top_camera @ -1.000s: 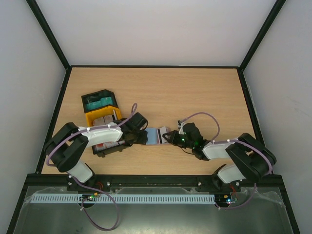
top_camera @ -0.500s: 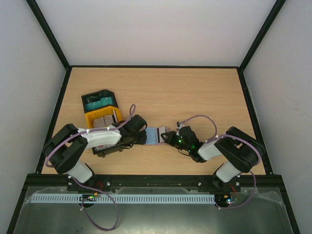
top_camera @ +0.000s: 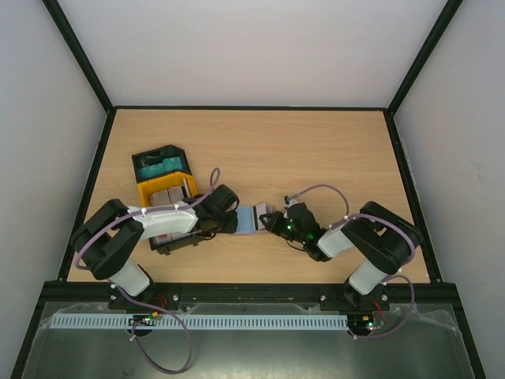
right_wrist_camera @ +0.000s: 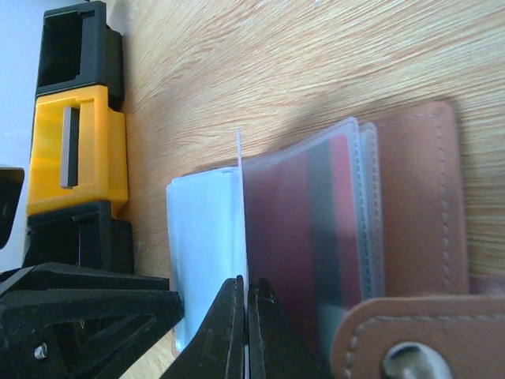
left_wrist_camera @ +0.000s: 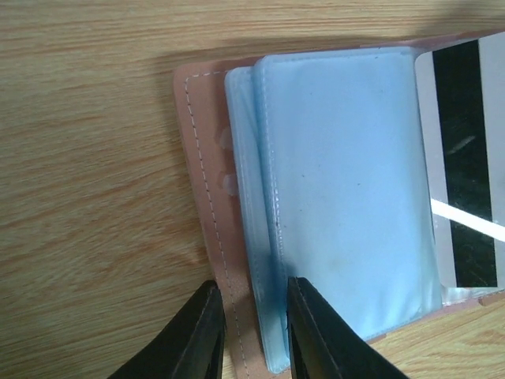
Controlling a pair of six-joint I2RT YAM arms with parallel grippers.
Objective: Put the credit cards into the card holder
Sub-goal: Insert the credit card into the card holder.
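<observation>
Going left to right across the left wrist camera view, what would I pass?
Wooden table, pink edge of the card holder, blue plastic sleeves, credit card with a black stripe.

Whole table [top_camera: 316,150] seen from high above, looking down. Card holder [left_wrist_camera: 339,181] seen very close by both wrist views, from opposite sides.

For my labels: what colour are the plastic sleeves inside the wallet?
Pale blue sleeves; clearest in the left wrist view.

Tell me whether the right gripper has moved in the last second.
Yes. The right gripper has slid slightly left, toward the yellow tray.
</observation>
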